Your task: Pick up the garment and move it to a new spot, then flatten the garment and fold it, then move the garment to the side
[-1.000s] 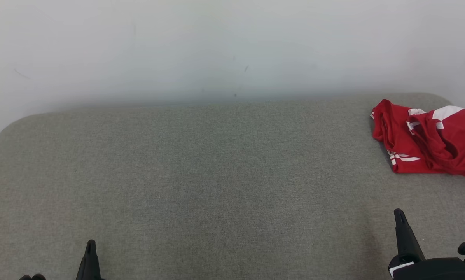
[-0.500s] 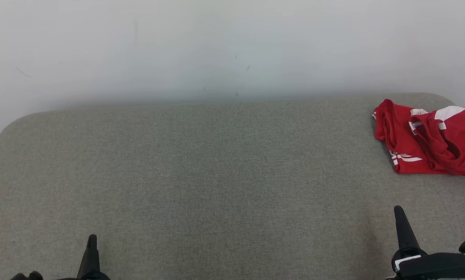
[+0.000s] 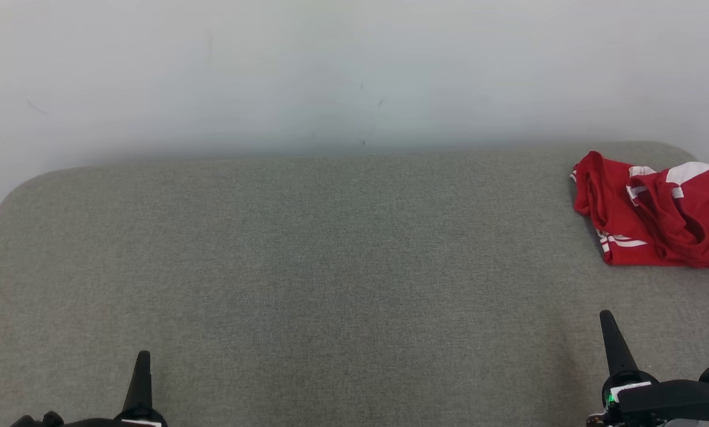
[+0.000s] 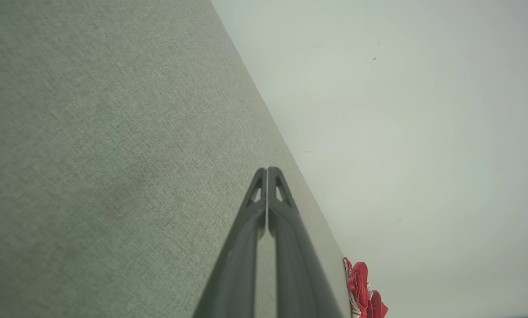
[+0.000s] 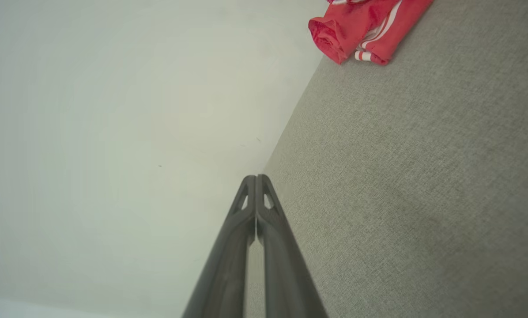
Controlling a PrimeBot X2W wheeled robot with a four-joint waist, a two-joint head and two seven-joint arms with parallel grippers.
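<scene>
Red garment [image 3: 657,219] with white stripes, crumpled in a loose heap on the far right corner of the grey table [image 3: 331,267], partly cut off by the right edge of the head view. Beyond the table's far edge, a plain pale wall [image 3: 331,71] with a few faint marks. At the table's near edge, toward its left end, the left gripper [image 3: 143,356]: two dark fingers pressed tightly together into a single point aimed at the table's far edge, pinching nothing. At the table's near edge, toward its right end, the right gripper [image 3: 604,314]: fingers likewise pressed flat against each other, tip aimed at the far edge, gripping nothing. Both well apart from the garment, the right one on the garment's side of the table. Seen from the left wrist, closed fingertips [image 4: 267,170] over the table's cloth, with the garment [image 4: 361,282] as a small red bunch at the far end of the table. Seen from the right wrist, closed fingertips [image 5: 256,176] over the table, the garment [image 5: 361,31] up by the far edge, a striped hem toward the gripper. Whether touching the table or just above it, cannot tell.
</scene>
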